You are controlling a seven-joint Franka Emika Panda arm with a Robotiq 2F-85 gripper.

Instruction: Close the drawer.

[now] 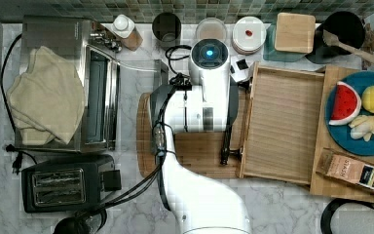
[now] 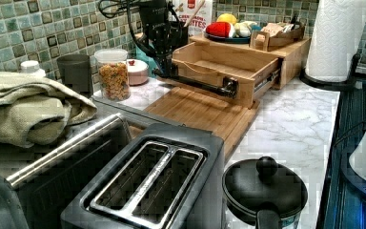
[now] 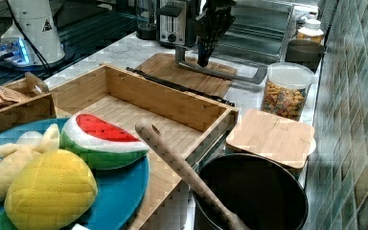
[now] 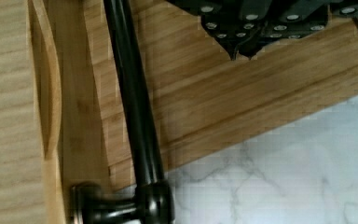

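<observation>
Marble countertop (image 1: 282, 204) carries a bamboo cutting board (image 1: 195, 151). At the board's 3 o'clock in the top view, the drawer (image 1: 282, 126) stands pulled out, light wood, bare inside, black bar handle (image 4: 135, 102) on its front. Just beside the handle, the gripper (image 4: 240, 44) hangs with fingertips pressed together, holding nothing.

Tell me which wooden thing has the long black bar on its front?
The drawer, the open box pulled out from under the fruit shelf. Its black handle runs along its front. The cutting board and the square lid are flat, with no bar.
</observation>
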